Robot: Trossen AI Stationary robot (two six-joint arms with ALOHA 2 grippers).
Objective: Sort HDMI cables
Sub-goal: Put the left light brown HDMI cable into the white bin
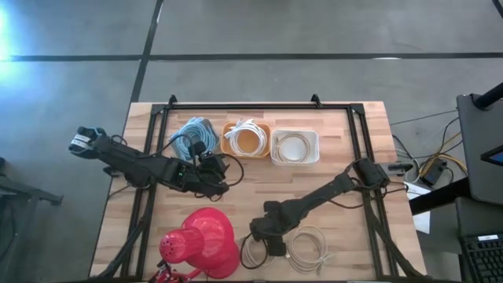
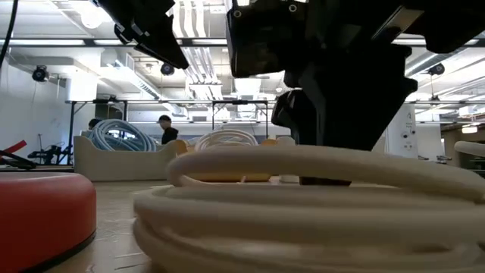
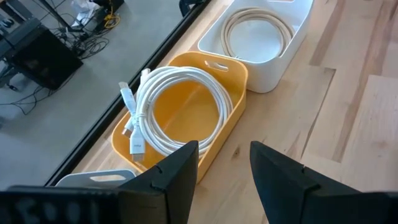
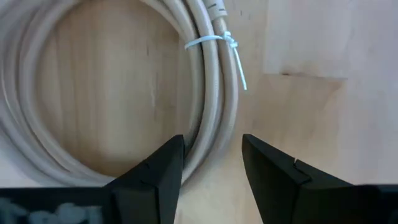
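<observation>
The table (image 1: 338, 149) is made of pale wooden planks with visible grain and carries a black metal frame along its edges. At the far side stand three small containers in a row: a grey one holding light blue coiled cables (image 1: 193, 135), an orange plastic bin (image 3: 231, 118) with rounded corners holding a white coiled cable (image 3: 180, 112) with flat plugs, and a white bin (image 1: 313, 149) holding a beige coil (image 1: 292, 146).

Near the front edge lie two more beige HDMI cables (image 1: 308, 248), smooth round coils, one bound with a thin white tie (image 4: 219, 40). The right gripper (image 4: 211, 163) is low over this coil, its fingers spread on both sides of the strands, not pinching them. The left gripper (image 3: 222, 168) hangs above the table just beside the orange bin, with fingers also spread and holding nothing.

A glossy red cone-shaped lamp (image 1: 200, 244) lies at the front left. Around the table is grey concrete floor with dark lines; the low view shows a bright hall with ceiling pipes and a person (image 2: 166, 129) far behind
</observation>
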